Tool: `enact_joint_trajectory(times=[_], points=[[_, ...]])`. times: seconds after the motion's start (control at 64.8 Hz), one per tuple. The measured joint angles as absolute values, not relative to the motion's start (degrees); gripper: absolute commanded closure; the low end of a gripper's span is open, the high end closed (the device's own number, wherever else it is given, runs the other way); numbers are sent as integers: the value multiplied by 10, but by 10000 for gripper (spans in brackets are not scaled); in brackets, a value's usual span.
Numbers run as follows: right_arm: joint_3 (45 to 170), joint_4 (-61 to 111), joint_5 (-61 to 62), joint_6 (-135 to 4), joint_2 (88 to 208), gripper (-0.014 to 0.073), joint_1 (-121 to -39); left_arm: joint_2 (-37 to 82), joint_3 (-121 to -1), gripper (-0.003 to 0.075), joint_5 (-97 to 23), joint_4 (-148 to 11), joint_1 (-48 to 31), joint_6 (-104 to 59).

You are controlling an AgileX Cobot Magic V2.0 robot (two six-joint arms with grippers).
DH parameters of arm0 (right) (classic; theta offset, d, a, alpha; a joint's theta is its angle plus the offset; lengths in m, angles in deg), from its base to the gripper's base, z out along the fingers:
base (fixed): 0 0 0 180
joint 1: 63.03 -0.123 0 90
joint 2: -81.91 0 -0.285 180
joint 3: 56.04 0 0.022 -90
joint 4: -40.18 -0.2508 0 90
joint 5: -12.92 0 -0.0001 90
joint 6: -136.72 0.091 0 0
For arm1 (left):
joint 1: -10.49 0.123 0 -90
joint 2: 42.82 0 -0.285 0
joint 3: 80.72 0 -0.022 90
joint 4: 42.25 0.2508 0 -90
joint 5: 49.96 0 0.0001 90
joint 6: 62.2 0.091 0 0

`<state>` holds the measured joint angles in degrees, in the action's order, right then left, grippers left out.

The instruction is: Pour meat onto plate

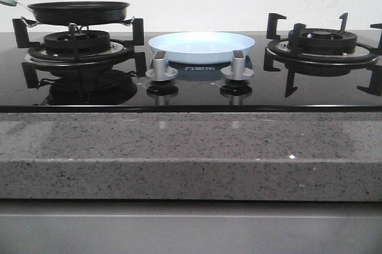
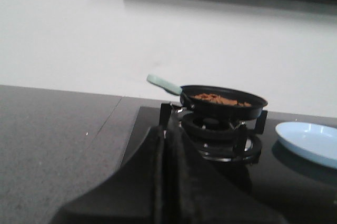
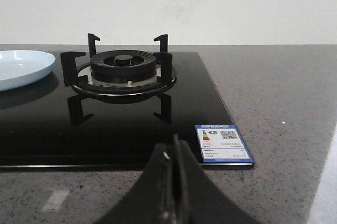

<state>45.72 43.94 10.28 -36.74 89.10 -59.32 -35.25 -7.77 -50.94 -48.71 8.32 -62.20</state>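
The biggest thing in front of me is the grey speckled surface (image 1: pixel 191 158), with the black glass hob (image 1: pixel 191 90) sunk into it. I read that layout as the reason both arms sit back at the near edge: each wrist camera looks across the hob from its own side, low and clear of the burners.

On the hob, the right burner (image 3: pixel 124 66) stands bare, so nothing on that side needs my attention. The left burner (image 1: pixel 77 42) carries the black frying pan (image 1: pixel 78 11), resting level on the pan supports with its pale green handle (image 2: pixel 164 84) pointing outward to the hob's left side. That makes the left arm the natural one for the grip, in my judgement.

The plate (image 1: pixel 201 46) lies flat on the glass between the two burners, just behind the two silver knobs (image 1: pixel 162 66), near the pan so a tilt need not travel far. It holds nothing yet.

The meat (image 2: pixel 218 98) is in the pan, a low orange-brown layer seen only from the left wrist view.

My left end effector (image 2: pixel 162 182) is clenched, fingers pressed together on nothing, well short of the handle. My right end effector (image 3: pixel 174 187) is likewise clenched and empty, near the energy label (image 3: pixel 223 143) at the hob's corner.
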Motion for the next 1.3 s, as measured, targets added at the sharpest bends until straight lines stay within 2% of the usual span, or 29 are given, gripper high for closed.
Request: enact_joint_trajectory(times=[0.262,0.571,0.787,1.049,1.096,1.142,1.234,1.296], points=[[594,426,16,-367,894,662,-593,-339,-248,741,-372,-484,83,-622],[775,425,-141,-367,1017,662,-593,-187,-388,741,-231,-479,83,-622],[819,425,-219,-367,1111,662,-593,-104,-417,741,-191,-479,83,-622],[819,424,-234,-367,1157,661,-593,-51,-415,731,-185,-479,83,-622],[819,424,-237,-367,1157,658,-595,-43,-415,696,-185,-479,83,-622],[819,424,-237,-370,1157,649,-600,-38,-415,617,-184,-476,83,-622],[819,424,-243,-380,1157,559,-623,-27,-415,367,-183,-470,83,-622],[819,424,-249,-385,1157,439,-643,-19,-415,209,-183,-467,83,-622]])
